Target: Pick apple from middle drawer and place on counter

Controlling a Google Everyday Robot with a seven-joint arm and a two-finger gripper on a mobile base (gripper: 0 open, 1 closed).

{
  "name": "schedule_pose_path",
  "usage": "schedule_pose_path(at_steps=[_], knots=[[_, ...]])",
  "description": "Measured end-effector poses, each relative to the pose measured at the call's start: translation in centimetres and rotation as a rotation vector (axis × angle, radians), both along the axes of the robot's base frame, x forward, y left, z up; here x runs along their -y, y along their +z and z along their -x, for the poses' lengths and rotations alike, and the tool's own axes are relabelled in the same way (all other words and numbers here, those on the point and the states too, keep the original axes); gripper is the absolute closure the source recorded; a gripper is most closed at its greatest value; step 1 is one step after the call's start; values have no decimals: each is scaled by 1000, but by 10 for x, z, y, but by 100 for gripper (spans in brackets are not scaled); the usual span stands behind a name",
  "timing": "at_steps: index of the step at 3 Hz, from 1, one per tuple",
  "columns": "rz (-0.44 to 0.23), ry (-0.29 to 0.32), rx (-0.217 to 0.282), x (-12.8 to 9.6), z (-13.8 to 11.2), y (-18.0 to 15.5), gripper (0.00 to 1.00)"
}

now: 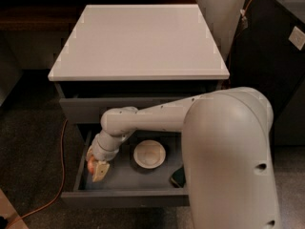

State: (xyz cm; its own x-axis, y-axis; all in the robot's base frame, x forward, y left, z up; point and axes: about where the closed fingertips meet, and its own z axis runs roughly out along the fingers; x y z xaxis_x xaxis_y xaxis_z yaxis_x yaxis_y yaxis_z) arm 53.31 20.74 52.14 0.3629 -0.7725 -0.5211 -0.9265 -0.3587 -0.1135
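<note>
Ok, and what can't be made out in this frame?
Camera view:
The apple is mostly covered by the gripper, raised at the left end of the middle drawer.
The dark object at the drawer's right front is half hidden by the arm, so it is unidentifiable.
The drawer's right side is blocked by the arm.
</note>
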Motion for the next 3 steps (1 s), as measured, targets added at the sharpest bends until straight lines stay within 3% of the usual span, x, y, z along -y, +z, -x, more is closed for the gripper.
schedule_pose_path(at_steps=[2, 3], knots=[[-48, 44, 61, -4, 33, 88, 100], [-48, 44, 61, -4, 33, 88, 100]])
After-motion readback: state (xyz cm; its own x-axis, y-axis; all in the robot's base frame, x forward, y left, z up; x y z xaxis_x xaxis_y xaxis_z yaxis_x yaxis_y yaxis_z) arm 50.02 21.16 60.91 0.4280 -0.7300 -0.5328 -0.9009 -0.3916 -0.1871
